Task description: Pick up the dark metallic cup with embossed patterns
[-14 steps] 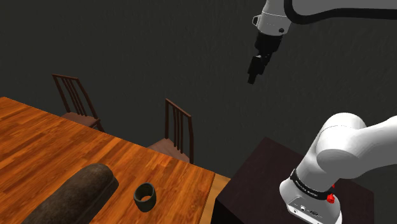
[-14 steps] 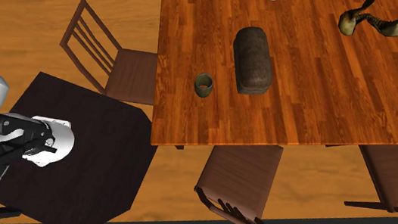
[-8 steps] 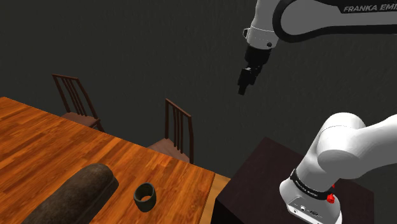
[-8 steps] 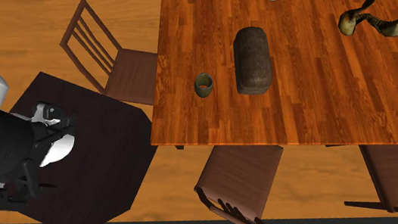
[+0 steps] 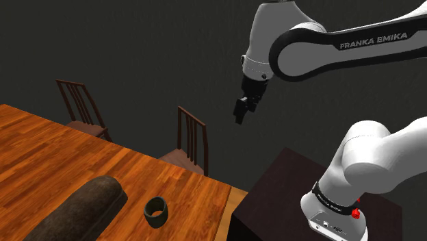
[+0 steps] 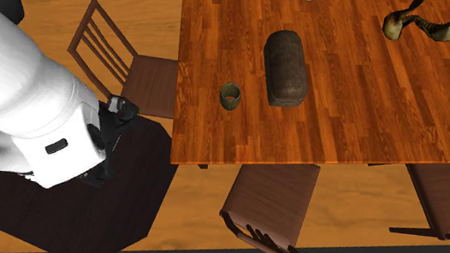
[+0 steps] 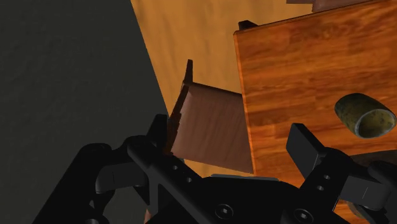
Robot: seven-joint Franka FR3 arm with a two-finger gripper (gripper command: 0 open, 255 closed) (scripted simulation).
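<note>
**Gripper high above the stand, cup waiting near the surface's edge**

We see the gripper [image 5: 241, 111] hanging high in the air, above the gap between the stand [image 5: 287, 185] and the wooden surface [image 5: 68, 157], well apart from anything it could grasp. In the wrist view its fingers [image 7: 305, 146] stand wide apart with nothing between them but the seat of a chair [image 7: 210, 124] far below. We judge this spread suits an approach, since the fingers must straddle the cup's wall or body.

The cup [image 5: 156, 211] is a small dark, olive-tinted one. It stands upright with its mouth up, near the edge of the surface facing the stand. A long dark loaf-shaped thing [image 5: 82, 209] lies just beside it, not touching. We take that gap as room for one finger, though a careless descent could nudge the loaf.

The task is at its reaching step, and the cup is not yet touched.
</note>
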